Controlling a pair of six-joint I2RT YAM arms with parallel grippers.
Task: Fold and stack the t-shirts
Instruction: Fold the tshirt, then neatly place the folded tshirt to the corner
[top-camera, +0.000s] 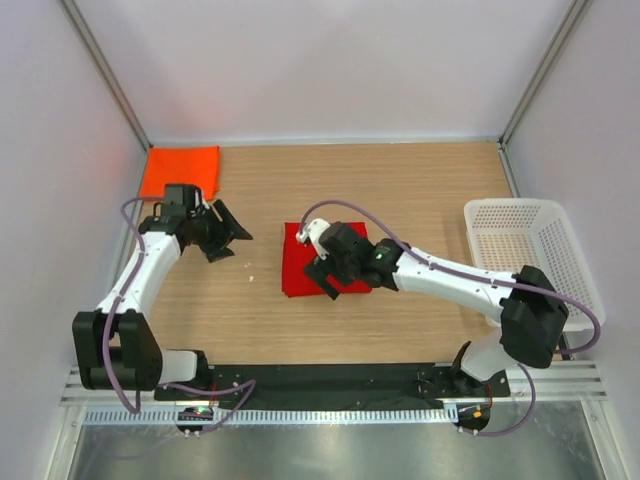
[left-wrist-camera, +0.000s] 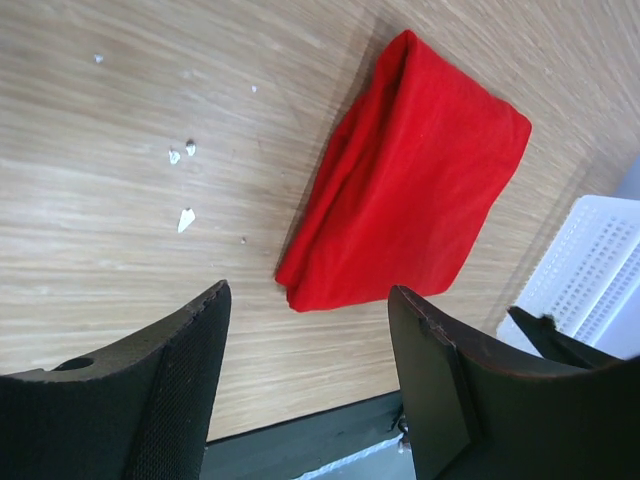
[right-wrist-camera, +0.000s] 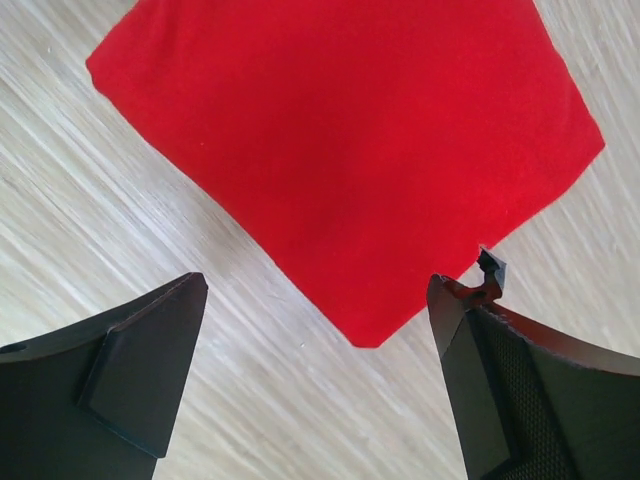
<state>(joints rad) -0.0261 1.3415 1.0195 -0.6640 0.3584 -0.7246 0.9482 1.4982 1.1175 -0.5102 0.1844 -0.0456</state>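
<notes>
- Pale walls close in a wooden worktop (top-camera: 410, 185), with a white mesh basket (top-camera: 520, 215) at its right edge and a few white specks (left-wrist-camera: 185, 218) on the wood left of centre.
- The orange t-shirt (top-camera: 180, 172) lies folded into a flat rectangle in the far left corner, touched by neither arm.
- The red t-shirt (right-wrist-camera: 350, 130) lies near the middle of the worktop, also folded into a compact pad, with its layered edge showing in the left wrist view. It is well apart from the orange one.
- The right jaws hang directly over the red t-shirt, spread wide with nothing between them. The cloth lies flat below them.
- The left jaws sit between the two shirts, tilted toward the red one, also apart and empty.
- Judged from this, the folding looks finished and the stacking is not yet done, since the two pads are still in separate places.
- The next move calls for a grip on one folded shirt, probably the red one since both arms are near it. The grip should catch every layer at an edge so the pad does not fall open when lifted.
- The shirt would then need to be carried to the other and set down squarely on top.
</notes>
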